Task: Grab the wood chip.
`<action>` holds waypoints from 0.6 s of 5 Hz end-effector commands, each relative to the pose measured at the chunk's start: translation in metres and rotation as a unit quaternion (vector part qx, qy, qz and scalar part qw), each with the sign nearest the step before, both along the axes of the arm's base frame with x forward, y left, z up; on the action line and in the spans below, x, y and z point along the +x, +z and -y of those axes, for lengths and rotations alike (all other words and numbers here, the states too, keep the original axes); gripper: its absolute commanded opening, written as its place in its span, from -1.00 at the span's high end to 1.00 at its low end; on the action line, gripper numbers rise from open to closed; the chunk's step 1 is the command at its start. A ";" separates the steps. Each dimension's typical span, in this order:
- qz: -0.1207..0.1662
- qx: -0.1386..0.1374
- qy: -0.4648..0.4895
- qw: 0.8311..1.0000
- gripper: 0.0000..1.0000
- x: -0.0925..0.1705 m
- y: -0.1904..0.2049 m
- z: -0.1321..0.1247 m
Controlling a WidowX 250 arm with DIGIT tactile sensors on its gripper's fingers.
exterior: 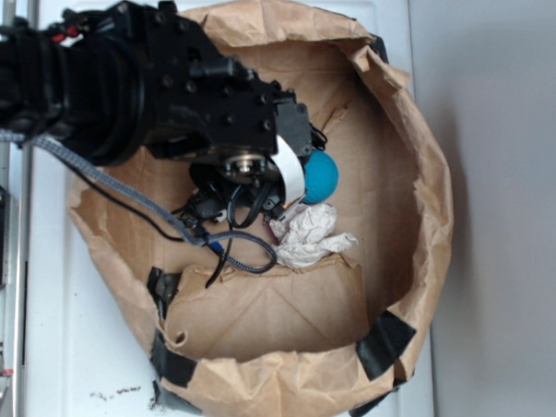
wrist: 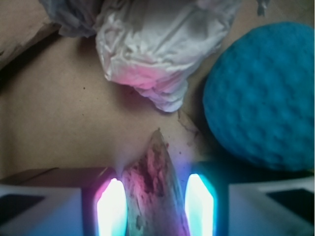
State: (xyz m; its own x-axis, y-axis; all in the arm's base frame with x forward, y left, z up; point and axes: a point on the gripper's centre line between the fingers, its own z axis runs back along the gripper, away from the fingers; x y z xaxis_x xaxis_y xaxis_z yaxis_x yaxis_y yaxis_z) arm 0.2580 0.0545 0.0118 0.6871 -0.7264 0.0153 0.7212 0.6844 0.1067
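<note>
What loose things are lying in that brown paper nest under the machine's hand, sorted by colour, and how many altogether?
Brown: 1, the wood chip, lying between the two fingers of the hand
White: 1, the crumpled paper wad
Teal-blue: 1, the ball
Total: 3

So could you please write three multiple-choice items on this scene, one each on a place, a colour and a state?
1. Where does the wood chip lie?
A. Between the gripper fingers
B. On top of the ball
C. Outside the paper bag

2. What colour is the ball?
A. Red
B. Teal-blue
C. Yellow

3. What state is the paper wad in?
A. Folded flat
B. Rolled into a tube
C. Crumpled

Key: 1 A, the wrist view shows a lit finger on each side of it; 2 B, both views show it; 3 C, its surface is creased all over.
</note>
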 end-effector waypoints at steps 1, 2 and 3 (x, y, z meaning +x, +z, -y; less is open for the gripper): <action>0.024 -0.018 0.013 0.999 1.00 0.019 0.024 0.006; 0.004 -0.052 0.072 0.996 1.00 0.027 0.057 0.013; -0.021 -0.051 0.159 0.986 1.00 0.037 0.089 0.027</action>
State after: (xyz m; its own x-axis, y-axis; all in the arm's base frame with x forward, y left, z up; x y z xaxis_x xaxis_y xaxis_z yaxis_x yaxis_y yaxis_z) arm 0.2749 0.0333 0.0824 0.8955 -0.4444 -0.0240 0.4431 0.8953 -0.0464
